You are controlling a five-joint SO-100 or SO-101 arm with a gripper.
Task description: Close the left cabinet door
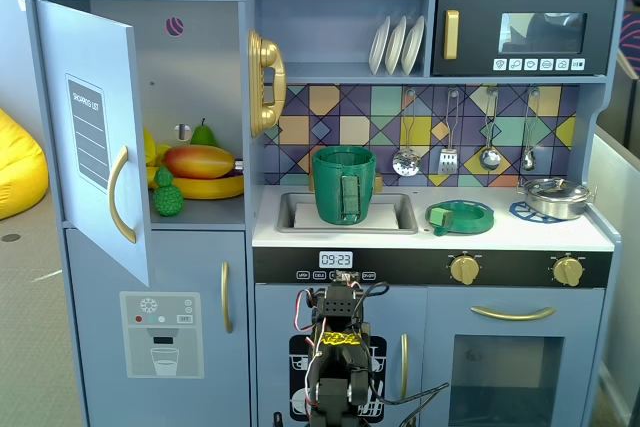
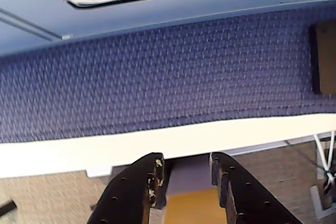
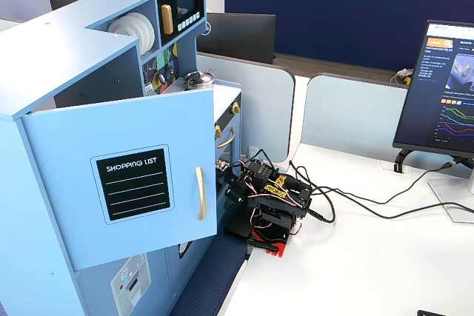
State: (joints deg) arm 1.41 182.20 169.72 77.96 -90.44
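Observation:
The left cabinet door (image 1: 95,137) is light blue with a black "SHOPPING LIST" panel and a curved gold handle (image 1: 120,192). It stands swung wide open at the kitchen's upper left. It also shows in a fixed view (image 3: 126,183), sticking out over the table edge. The arm (image 1: 340,367) sits folded low in front of the kitchen's middle, to the right of and below the door, apart from it. It also shows in a fixed view (image 3: 270,201). In the wrist view my gripper (image 2: 186,157) is open and empty, pointing down at a blue mat (image 2: 157,77).
Toy fruit (image 1: 198,161) lies inside the open compartment. A gold phone (image 1: 265,82) hangs on its right wall. A blue door with a water-dispenser graphic (image 1: 160,332) is shut below. A green pot (image 1: 344,185) stands in the sink. A monitor (image 3: 444,94) and cables (image 3: 355,201) are on the white table.

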